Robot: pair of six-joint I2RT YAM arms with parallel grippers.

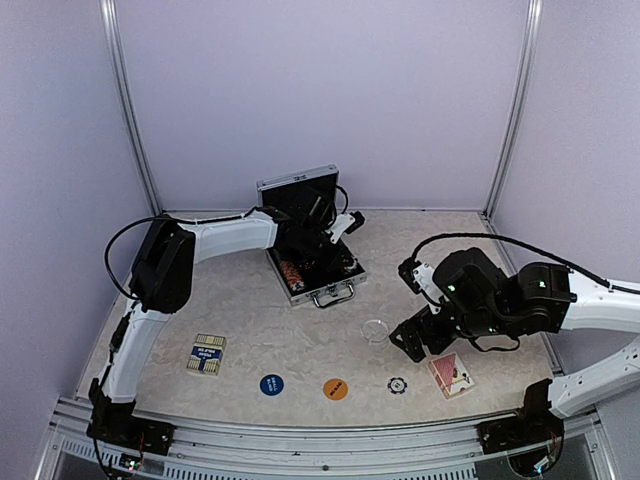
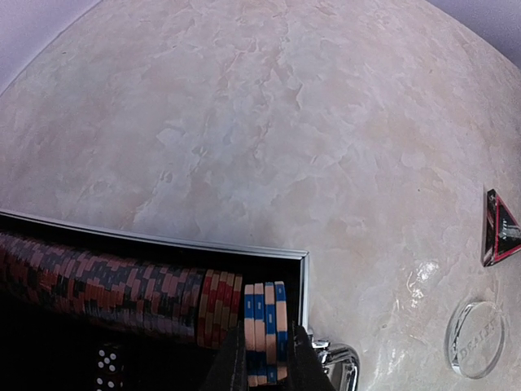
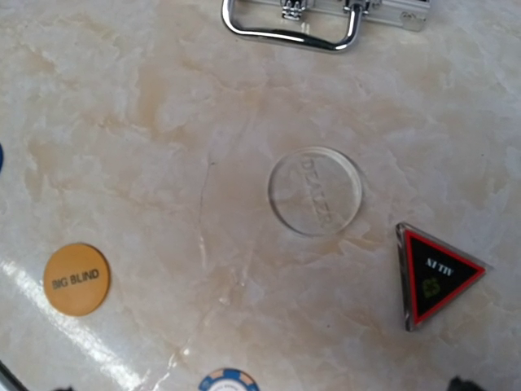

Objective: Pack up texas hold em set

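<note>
Texas hold em set point(image 1: 297, 192): left end effector point(image 2: 266, 364) tight on striped round chips point(image 2: 264, 322), right end effector point(image 1: 410, 340) agape, empty.

The table point(image 3: 122, 122) is smooth marbled beige with a soft sheen. The clear disc point(image 3: 315, 190) is glossy transparent plastic. At 12 o'clock from it the handle point(image 3: 289, 28) is polished chrome metal, at 4 o'clock the triangle point(image 3: 435, 275) is glossy, and at 8 o'clock the orange disc point(image 3: 76, 278) is matt. The striped chips point(image 2: 264, 326) look smooth and dull.
</note>
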